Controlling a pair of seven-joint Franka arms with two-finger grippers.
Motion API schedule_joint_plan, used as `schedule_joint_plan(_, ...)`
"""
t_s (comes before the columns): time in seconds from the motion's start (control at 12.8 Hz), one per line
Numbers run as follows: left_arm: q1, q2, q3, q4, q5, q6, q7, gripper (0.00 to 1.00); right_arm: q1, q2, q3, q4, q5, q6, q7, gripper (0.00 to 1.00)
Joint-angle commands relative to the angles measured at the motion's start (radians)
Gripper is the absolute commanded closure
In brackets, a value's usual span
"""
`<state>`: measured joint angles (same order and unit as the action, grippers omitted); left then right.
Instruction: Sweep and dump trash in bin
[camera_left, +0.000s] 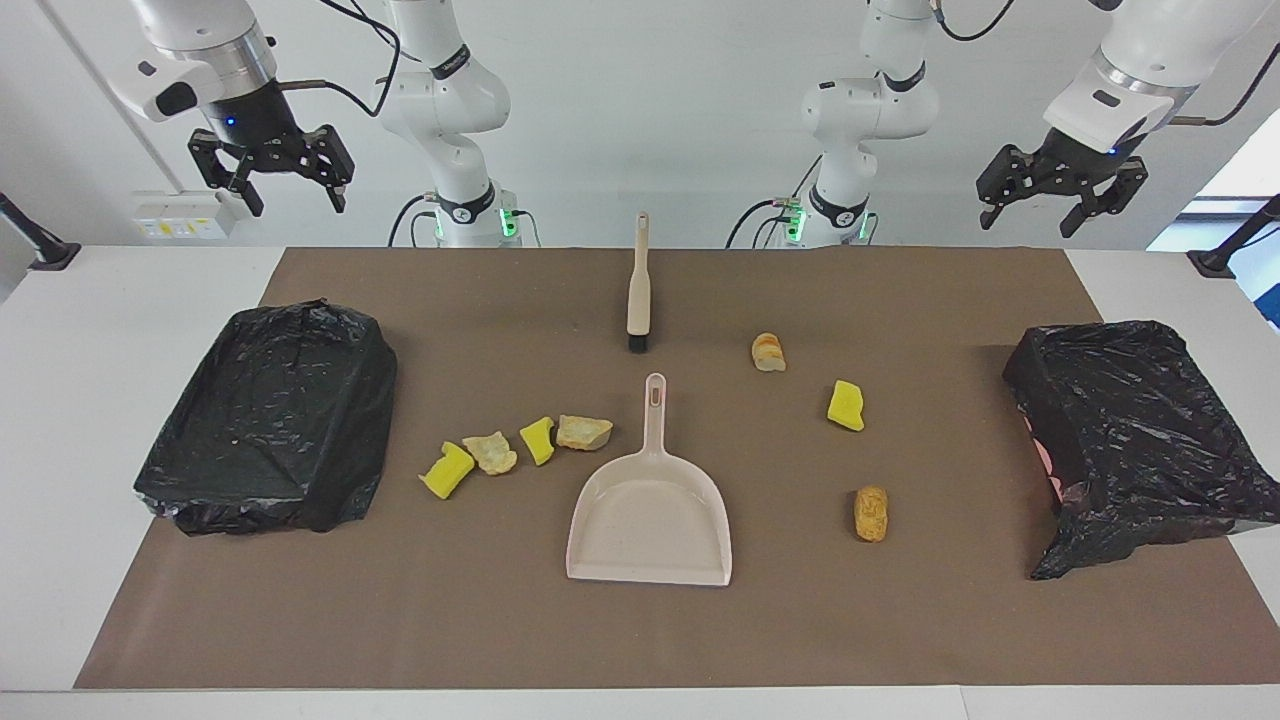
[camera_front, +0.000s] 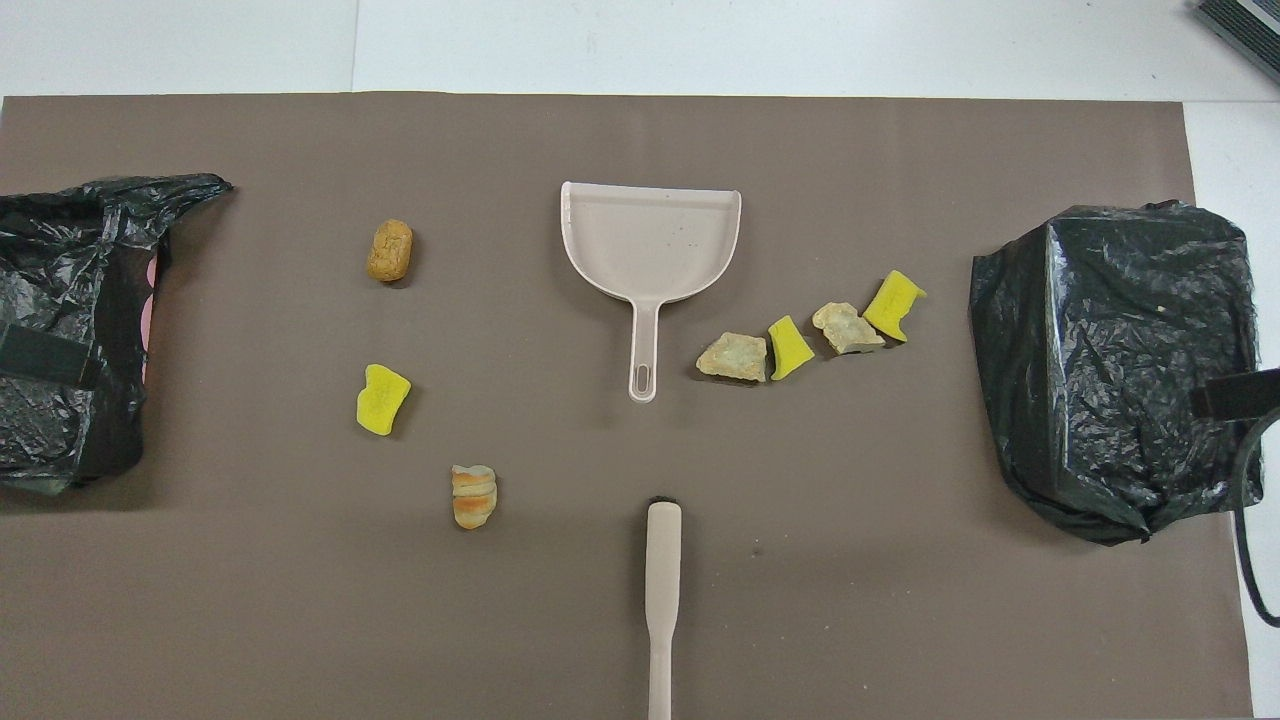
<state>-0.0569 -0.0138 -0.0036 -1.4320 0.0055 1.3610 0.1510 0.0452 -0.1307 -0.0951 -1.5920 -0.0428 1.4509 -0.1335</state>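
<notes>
1. Seven small chunks of trash lie scattered on the brown paper mat (camera_left: 900, 620): four sit in a close row toward the right arm's end, namely a yellow sponge piece (camera_left: 447, 469), a tan bread-like lump (camera_left: 490, 452), a second yellow sponge piece (camera_left: 538, 440) and a second tan lump (camera_left: 584, 432).
2. The last two of that row touch; the row ends just beside the dustpan's handle.
3. Three more lie well apart toward the left arm's end: a striped orange-and-cream bread lump (camera_left: 768, 352) nearest the robots, a yellow sponge chunk (camera_left: 846, 406), and a brown oval bread lump (camera_left: 871, 513) farthest from them.
4. A beige plastic dustpan (camera_left: 650, 520) lies flat mid-mat, handle pointing toward the robots.
5. A beige black-bristled brush (camera_left: 638, 290) lies nearer the robots, bristles toward the dustpan's handle, apart from it.
6. A bin lined with black plastic (camera_left: 270, 415) stands at the right arm's end; another black-lined bin (camera_left: 1150, 440) at the left arm's end.
7. The right gripper (camera_left: 290, 195) hangs high over the table's edge near its base, fingers spread, empty.
8. The left gripper (camera_left: 1030, 215) waits likewise, fingers apart, holding nothing.
</notes>
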Motion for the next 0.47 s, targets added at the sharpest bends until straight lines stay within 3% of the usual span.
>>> schedule_joint_plan(0.0,0.008,0.011,-0.007,0.028,0.013,-0.023,0.004,0.00,-0.013,-0.012,0.000,-0.008,0.031,-0.006,0.003,0.00)
schedule_joint_plan(0.39,0.006,0.003,-0.007,0.025,0.002,-0.010,0.004,0.00,-0.013,-0.010,0.000,-0.006,0.014,-0.003,0.002,0.00)
